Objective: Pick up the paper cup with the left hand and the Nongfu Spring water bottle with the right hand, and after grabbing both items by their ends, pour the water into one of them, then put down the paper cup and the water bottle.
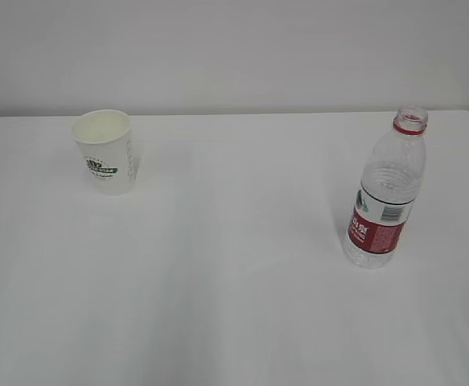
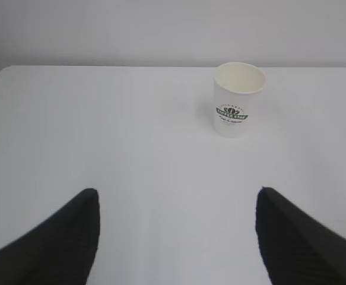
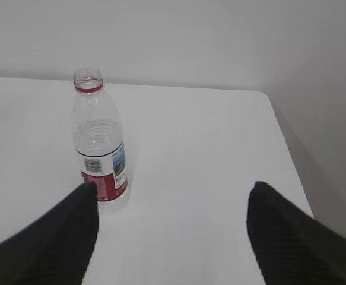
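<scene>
Nearest each wrist camera, the left tool (image 2: pixel 177 205) and right tool (image 3: pixel 171 199) hang with fingers spread apart, empty, above the white counter (image 1: pixel 234 305), where the uncapped water bottle (image 1: pixel 386 193) stands upright at right and, farther back left, the paper cup (image 1: pixel 105 151).

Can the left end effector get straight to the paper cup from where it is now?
Probably yes. The left end effector is open, and the paper cup stands upright ahead and a bit to its right, with only bare table between them. The bottle stands far off across the table.
</scene>
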Robot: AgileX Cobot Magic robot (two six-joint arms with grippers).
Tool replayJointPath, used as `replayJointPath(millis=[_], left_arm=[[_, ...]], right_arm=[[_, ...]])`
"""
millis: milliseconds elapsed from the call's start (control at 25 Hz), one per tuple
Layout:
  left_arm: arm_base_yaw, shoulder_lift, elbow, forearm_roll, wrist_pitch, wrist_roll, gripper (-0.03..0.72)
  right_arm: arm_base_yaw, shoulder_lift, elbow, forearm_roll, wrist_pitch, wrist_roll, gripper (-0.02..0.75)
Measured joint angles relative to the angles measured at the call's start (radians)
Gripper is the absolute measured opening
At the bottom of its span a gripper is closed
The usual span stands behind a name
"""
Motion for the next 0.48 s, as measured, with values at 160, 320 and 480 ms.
replayJointPath(millis=[160, 320, 480], left_arm=[[0.000, 0.044, 0.000, 0.004, -0.053, 0.000, 0.587], [0.000, 0.076, 0.000, 0.006, -0.098, 0.000, 0.587], [0.000, 0.107, 0.000, 0.006, -0.155, 0.000, 0.587]], right_arm=[[0.000, 0.039, 0.000, 0.000, -0.036, -0.008, 0.592], [0.000, 0.074, 0.000, 0.000, -0.067, -0.010, 0.592], [0.000, 0.107, 0.000, 0.000, -0.106, -0.011, 0.592]])
